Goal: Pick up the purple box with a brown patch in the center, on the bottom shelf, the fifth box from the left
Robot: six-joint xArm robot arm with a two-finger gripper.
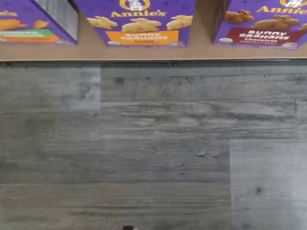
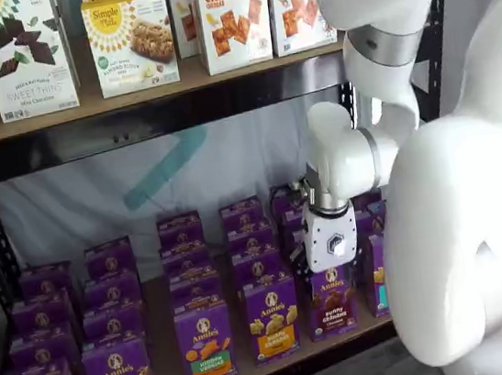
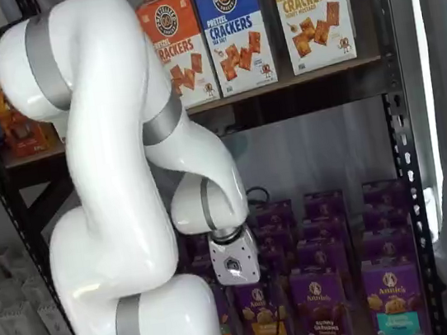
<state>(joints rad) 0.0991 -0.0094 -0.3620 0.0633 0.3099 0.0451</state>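
The purple box (image 2: 332, 302) stands at the front edge of the bottom shelf (image 2: 284, 368), in the lower middle of a shelf view, its chocolate-bunny face turned outward so the label reads. The gripper (image 2: 332, 243) hangs just above and in front of it, white body pointing down, apparently lining up for a descent. Its fingers are partly hidden behind the body in both shelf views; they stand fully apart, with no box between them.

The purple box (image 2: 332, 303), pictured with dark brown bunny crackers, stands upright at the front edge of the bottom shelf (image 2: 284, 366).
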